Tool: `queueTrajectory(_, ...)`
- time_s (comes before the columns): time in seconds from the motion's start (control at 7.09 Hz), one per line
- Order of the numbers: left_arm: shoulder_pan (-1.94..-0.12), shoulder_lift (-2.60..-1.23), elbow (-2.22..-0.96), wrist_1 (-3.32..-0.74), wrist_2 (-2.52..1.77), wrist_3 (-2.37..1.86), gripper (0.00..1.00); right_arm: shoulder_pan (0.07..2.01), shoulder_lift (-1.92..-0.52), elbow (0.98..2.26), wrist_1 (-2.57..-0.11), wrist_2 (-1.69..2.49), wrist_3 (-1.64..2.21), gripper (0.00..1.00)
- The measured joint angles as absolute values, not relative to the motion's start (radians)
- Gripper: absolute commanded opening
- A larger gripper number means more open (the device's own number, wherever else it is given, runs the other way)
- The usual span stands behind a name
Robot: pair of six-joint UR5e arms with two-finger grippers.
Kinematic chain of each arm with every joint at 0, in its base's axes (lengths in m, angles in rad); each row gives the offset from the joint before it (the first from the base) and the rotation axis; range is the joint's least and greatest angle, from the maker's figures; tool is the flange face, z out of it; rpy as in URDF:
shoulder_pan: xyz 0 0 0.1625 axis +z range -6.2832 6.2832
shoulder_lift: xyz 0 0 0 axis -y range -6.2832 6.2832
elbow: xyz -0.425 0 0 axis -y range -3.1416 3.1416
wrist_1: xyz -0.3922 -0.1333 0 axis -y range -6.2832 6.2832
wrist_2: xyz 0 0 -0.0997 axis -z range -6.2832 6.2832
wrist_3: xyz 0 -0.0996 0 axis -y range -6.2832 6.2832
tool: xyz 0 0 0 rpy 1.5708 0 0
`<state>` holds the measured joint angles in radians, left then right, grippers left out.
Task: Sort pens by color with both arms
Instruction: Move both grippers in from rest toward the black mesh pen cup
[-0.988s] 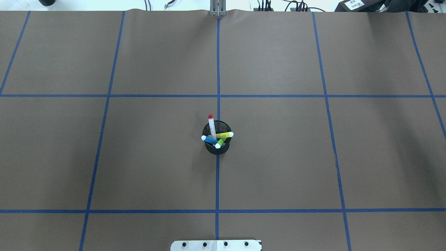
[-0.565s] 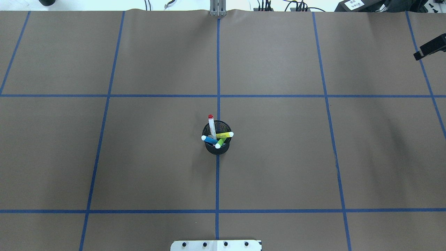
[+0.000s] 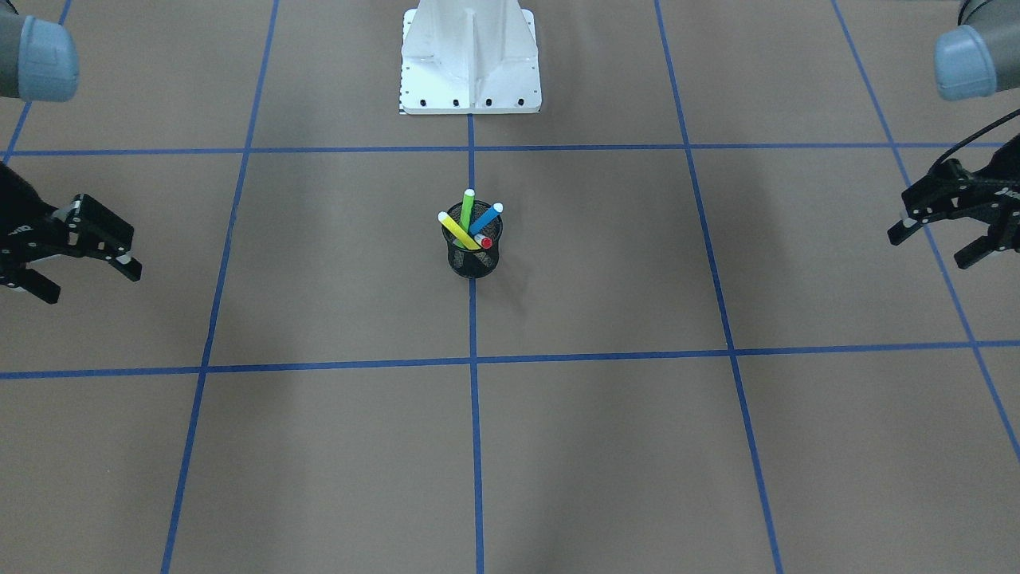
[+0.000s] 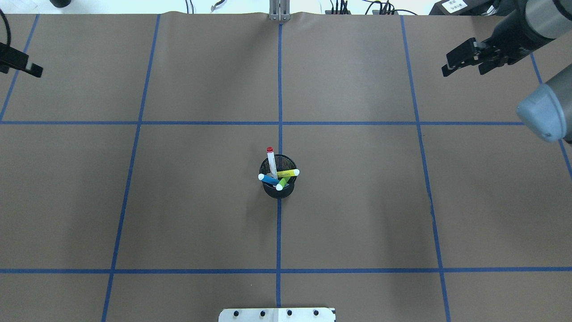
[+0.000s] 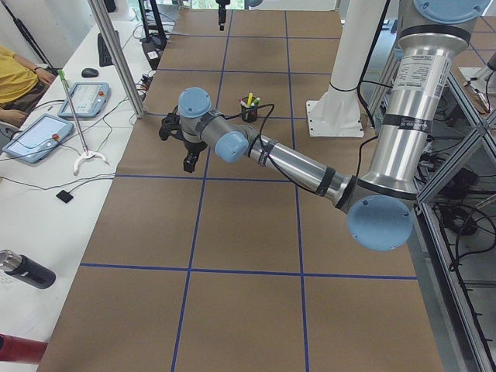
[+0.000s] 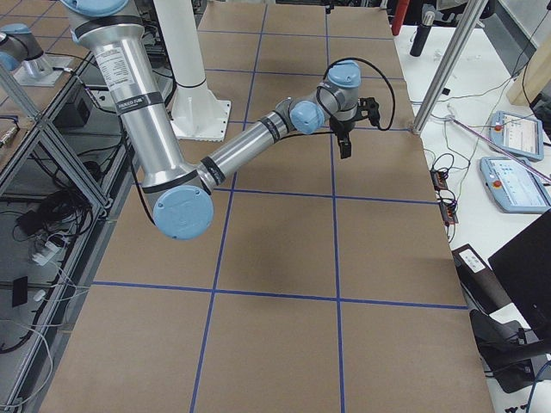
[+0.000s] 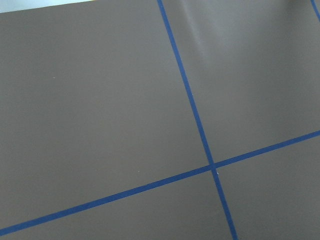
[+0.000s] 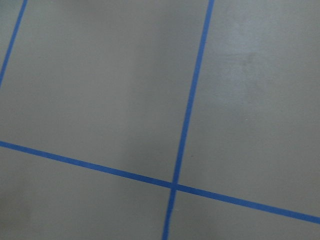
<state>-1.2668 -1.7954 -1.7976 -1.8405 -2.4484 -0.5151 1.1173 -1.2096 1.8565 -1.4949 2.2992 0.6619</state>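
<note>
Four slim coloured marker pens point(image 3: 467, 209) stand in the black mesh cup point(image 3: 472, 261). My left gripper point(image 3: 928, 249) and right gripper point(image 3: 89, 283) gape wide, empty, well apart from it. I'd say nothing is sorted yet.

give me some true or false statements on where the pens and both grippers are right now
1. The blue pen, green pen, yellow pen and red-capped pen all stand in the black mesh cup. True.
2. The left gripper is shut on the blue pen. False: it is open, empty and far from the cup.
3. The cup sits on a blue tape line. True.
4. The green pen lies flat on the table. False: it leans inside the cup.
5. The right gripper is open and holds nothing. True.
</note>
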Motion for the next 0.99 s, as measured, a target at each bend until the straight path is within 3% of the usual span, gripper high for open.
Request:
queueTrajectory(0.42,-1.146,-1.884,-1.797,-1.841,-2.446,-0.731,1.0,0.972,-1.149,1.889,-1.511,2.225,0.915,1.0)
queueTrajectory(0.99,-1.125,-1.88,-1.785,-1.842,-2.438,-0.739,1.0,0.747,-0.892,1.925,-1.875,2.047,1.175,0.99)
